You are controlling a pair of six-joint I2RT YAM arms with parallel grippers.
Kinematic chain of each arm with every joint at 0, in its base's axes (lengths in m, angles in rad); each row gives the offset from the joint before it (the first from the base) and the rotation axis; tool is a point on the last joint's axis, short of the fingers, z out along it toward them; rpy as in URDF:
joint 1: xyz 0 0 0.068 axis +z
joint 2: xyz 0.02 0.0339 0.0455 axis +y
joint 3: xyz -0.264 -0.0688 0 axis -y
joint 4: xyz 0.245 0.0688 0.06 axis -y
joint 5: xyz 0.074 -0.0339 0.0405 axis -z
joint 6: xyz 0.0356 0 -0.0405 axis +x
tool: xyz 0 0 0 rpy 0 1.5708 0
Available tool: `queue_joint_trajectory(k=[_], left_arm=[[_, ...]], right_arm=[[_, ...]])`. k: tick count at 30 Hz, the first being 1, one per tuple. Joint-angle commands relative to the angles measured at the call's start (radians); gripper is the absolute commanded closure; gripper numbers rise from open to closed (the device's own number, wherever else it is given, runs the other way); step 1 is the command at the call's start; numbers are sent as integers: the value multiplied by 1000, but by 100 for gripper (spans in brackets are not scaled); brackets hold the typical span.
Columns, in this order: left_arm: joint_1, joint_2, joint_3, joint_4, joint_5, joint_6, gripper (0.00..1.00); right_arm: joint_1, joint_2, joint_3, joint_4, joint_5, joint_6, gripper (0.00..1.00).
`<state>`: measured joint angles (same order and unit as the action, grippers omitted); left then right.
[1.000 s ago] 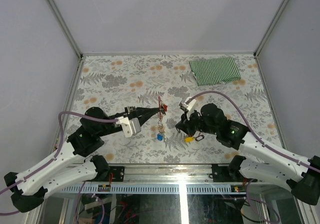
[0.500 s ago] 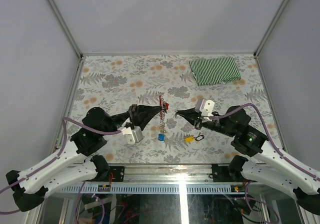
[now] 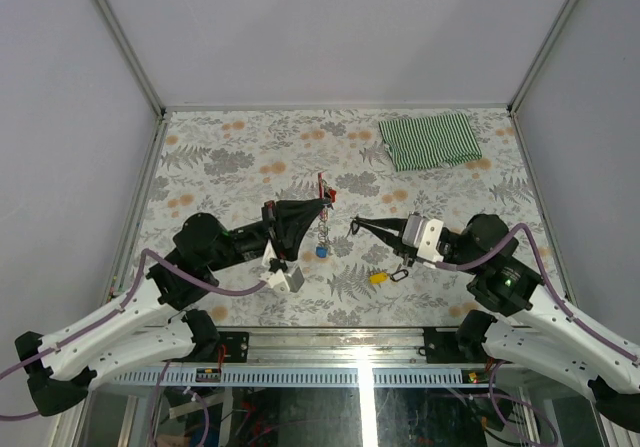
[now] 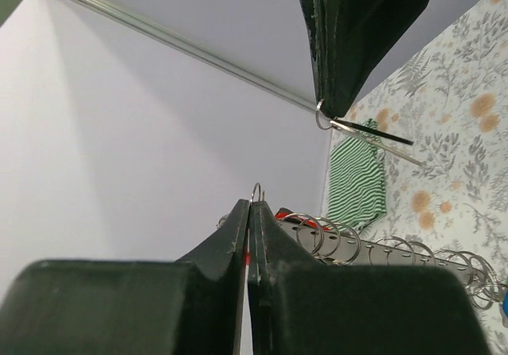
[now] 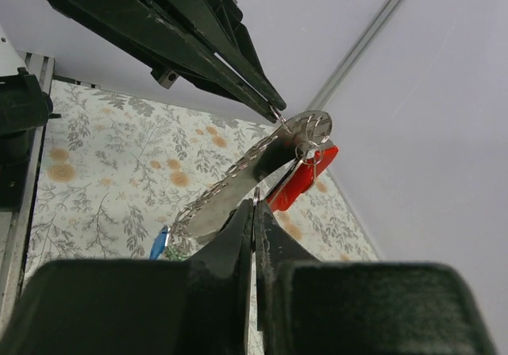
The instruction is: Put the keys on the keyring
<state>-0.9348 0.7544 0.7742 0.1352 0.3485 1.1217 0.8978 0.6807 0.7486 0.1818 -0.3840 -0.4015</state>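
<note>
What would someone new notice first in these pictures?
The left claw holds the keyring up over the middle of the table, a blue key hanging at its lower end. The right claw, shut, points at it from the right. A yellow key lies on the table nearer the arm bases, and a green striped cloth sits at the far right corner.

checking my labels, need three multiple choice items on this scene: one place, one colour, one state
1. The yellow key lies
A on the table
B on a shelf
C in a bowl

2. The key at the chain's end is
A green
B blue
C red

3. The left end effector is
A wide open
B shut on the keyring
C out of view

1 A, it rests on the floral top.
2 B, its head shows blue.
3 B, its fingers pinch the top ring.
</note>
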Motion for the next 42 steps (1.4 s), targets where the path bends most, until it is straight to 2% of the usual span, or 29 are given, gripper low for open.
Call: queue_joint_trajectory(k=[1, 6, 13, 25, 32, 42], left_arm=[[-26, -10, 46, 86, -33, 110, 100], [-34, -15, 45, 138, 40, 66, 100], [-36, -7, -4, 355, 87, -109, 100], [-35, 5, -41, 510, 71, -271, 100], [-37, 12, -49, 541, 65, -297, 100], [-37, 18, -41, 537, 64, -294, 100]], right_arm=[[3, -1, 37, 94, -37, -58, 100], [4, 13, 50, 97, -70, -74, 100], [4, 24, 67, 168, -104, -14, 100], [4, 76, 19, 486, -38, 244, 100], [3, 122, -10, 644, -59, 361, 100], [3, 155, -2, 692, -91, 401, 100]])
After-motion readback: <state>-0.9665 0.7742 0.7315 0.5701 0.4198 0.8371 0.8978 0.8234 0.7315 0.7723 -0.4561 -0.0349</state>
